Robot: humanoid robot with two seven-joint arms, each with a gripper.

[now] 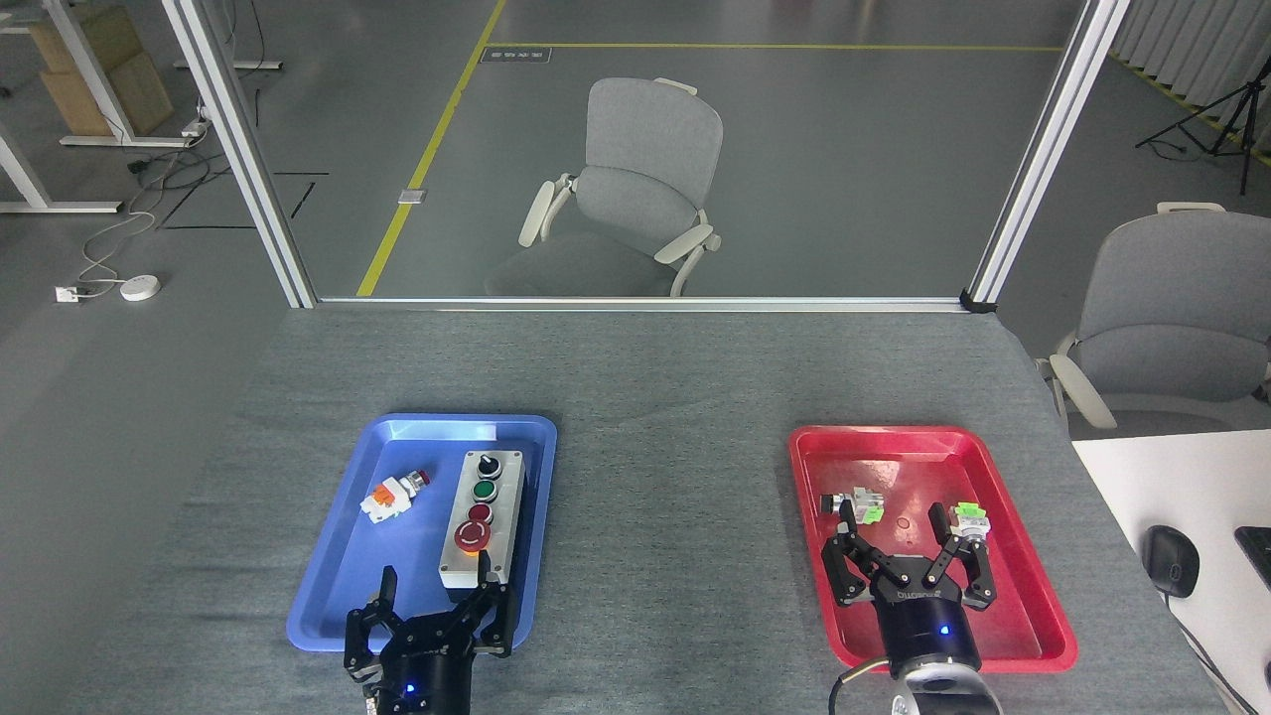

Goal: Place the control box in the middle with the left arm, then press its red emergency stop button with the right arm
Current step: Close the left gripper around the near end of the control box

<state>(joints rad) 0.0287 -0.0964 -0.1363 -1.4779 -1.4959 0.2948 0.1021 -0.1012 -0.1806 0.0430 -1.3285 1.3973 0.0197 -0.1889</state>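
**Box sits in blue tray, both pincers spread**

The control box (483, 518) lies in the blue tray (338, 586), just beyond the left pincer (435, 584), whose spread fingers grasp nothing. Its red emergency stop button (473, 536) faces up. The right pincer (893, 523) hangs released over the red tray (1033, 606).

The left claw (435, 584) hides the control box's (484, 514) near end (its black base); both arms run off the bottom edge.
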